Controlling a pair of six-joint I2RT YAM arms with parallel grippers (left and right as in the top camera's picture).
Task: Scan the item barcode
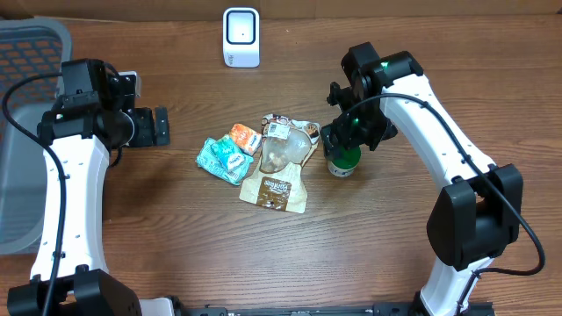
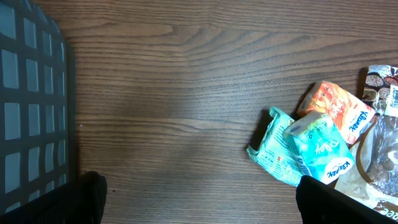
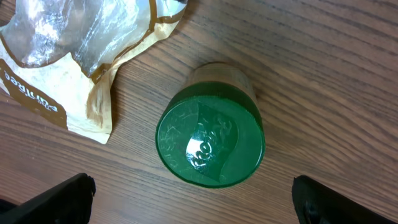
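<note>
The green-lidded jar (image 3: 210, 140) stands upright on the table (image 1: 395, 53), just at 3 o'clock of a small heap of packets near the table's middle. From above only its glossy lid and a strip of its wall show. No barcode is visible on it, so I cannot tell which side carries the code.

The right end effector (image 3: 194, 204) hangs directly over the jar with its jaws spread wide, one finger out at either side of the lid and neither touching it. It grips nothing.

Just at 9 o'clock of the jar lies a brown-and-white pouch (image 1: 277, 180) with a clear window, its edge close to the jar but apart from it. Farther toward 9 o'clock are an orange tissue pack (image 1: 245, 138) and a teal tissue pack (image 1: 221, 159), the two touching.

The left end effector (image 1: 160, 125) waits well out at 9 o'clock of the heap, jaws wide and empty. Beyond it a grey basket (image 1: 26, 132) sits at the table's 9 o'clock edge. The white scanner (image 1: 241, 37) stands at the table's 12 o'clock edge, well apart from the jar.

By my reading the task is barely begun: the arm is lined up, but the grasp, the lift, the carry to the scanner and the turning of the code toward it are all left.
</note>
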